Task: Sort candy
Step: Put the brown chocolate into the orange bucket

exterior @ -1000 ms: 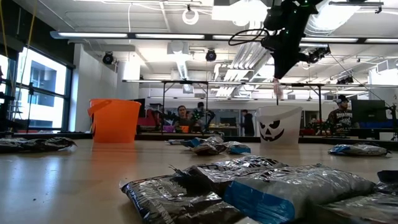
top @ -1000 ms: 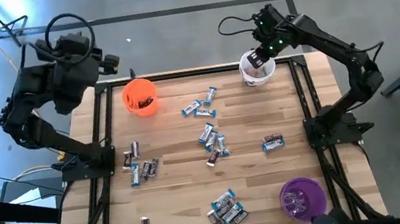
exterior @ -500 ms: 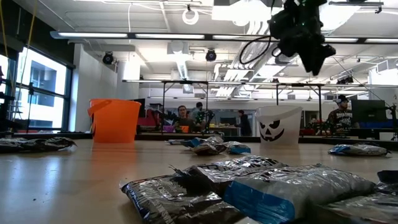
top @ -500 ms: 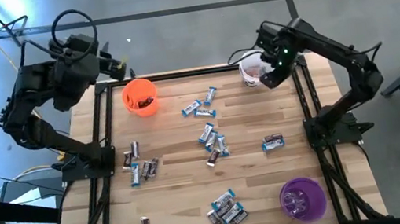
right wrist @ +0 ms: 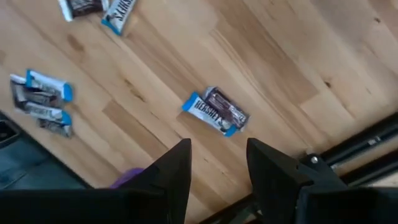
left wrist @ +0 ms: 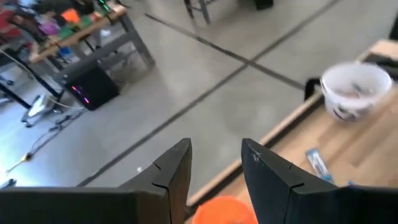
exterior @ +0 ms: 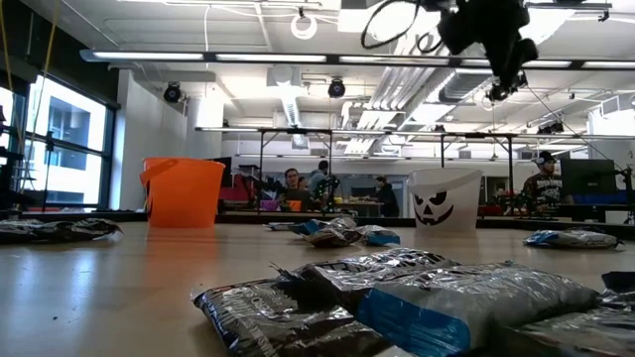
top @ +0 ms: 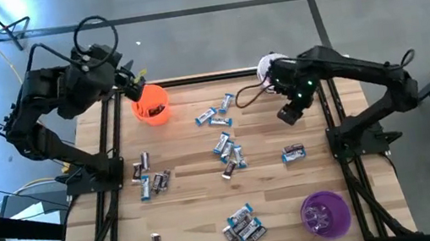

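Small wrapped candy pieces lie flat in loose groups on the wooden table: a middle group (top: 228,153), a near group (top: 243,226), left groups (top: 151,181) and a far group of three. My right gripper (top: 291,113) hangs open above the table's right part, pointing down; a blue-and-white piece (right wrist: 216,111) lies on the wood below and beyond its fingers. My left gripper (top: 137,82) stands open at the far left, just beyond the orange cup (top: 150,104), with nothing between its fingers (left wrist: 214,168). The white cup (top: 267,68) stands at the far right, the purple cup (top: 324,213) at the near right.
Dark candy shows inside the orange cup. Black frame rails (top: 329,112) run along the table's left and right sides. In the low view, candy packets (exterior: 417,297) lie close in front, and people sit in the room behind the table.
My right gripper has swung from above the white cup toward the table's near edge and tipped to point down at the table. A small piece that hung under it over the white cup no longer shows. My left gripper has turned toward the orange cup.
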{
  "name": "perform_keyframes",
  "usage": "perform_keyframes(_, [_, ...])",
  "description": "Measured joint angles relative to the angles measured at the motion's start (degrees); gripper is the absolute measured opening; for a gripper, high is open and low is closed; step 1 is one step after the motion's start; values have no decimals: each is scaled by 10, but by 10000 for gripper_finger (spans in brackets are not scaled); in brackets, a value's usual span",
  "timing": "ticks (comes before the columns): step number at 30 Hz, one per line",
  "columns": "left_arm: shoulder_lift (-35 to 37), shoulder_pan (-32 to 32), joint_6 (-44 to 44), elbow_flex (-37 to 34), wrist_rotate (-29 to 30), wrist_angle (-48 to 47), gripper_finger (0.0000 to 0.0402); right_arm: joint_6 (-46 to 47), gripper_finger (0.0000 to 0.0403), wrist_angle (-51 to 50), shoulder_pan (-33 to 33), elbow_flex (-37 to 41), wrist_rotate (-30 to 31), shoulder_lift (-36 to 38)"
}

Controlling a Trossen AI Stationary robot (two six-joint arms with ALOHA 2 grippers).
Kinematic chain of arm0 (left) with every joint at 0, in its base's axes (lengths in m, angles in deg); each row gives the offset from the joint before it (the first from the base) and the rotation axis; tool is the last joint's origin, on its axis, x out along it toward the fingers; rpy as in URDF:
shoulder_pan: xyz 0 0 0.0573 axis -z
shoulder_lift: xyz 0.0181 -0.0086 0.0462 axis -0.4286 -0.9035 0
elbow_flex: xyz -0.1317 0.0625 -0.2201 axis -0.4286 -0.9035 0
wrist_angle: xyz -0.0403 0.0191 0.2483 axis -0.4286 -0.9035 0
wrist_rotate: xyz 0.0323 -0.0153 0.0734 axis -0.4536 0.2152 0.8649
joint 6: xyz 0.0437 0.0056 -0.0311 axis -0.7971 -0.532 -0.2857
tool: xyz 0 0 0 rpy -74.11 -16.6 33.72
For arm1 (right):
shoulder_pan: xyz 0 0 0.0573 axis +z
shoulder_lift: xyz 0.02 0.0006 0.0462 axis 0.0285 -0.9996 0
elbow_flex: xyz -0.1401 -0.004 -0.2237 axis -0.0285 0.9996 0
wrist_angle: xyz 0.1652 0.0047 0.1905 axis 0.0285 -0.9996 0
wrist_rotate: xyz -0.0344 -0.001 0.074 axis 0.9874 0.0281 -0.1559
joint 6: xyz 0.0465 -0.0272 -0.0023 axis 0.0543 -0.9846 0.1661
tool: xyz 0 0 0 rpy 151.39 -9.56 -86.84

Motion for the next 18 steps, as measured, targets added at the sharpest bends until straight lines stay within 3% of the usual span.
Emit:
perform_keyframes(4, [0,0,38,0,-4,-56,129,50,149,-1,36,0,40,18])
perform_keyframes(9, [10,-7,46,-19,-26,-51,129,80,149,10,58,0,85,17])
perform_keyframes(13, [12,-14,52,-54,-68,-53,129,58,149,57,59,0,126,8])
perform_keyframes(18, [21,-15,-2,-113,-113,-53,129,13,149,83,48,0,158,2])
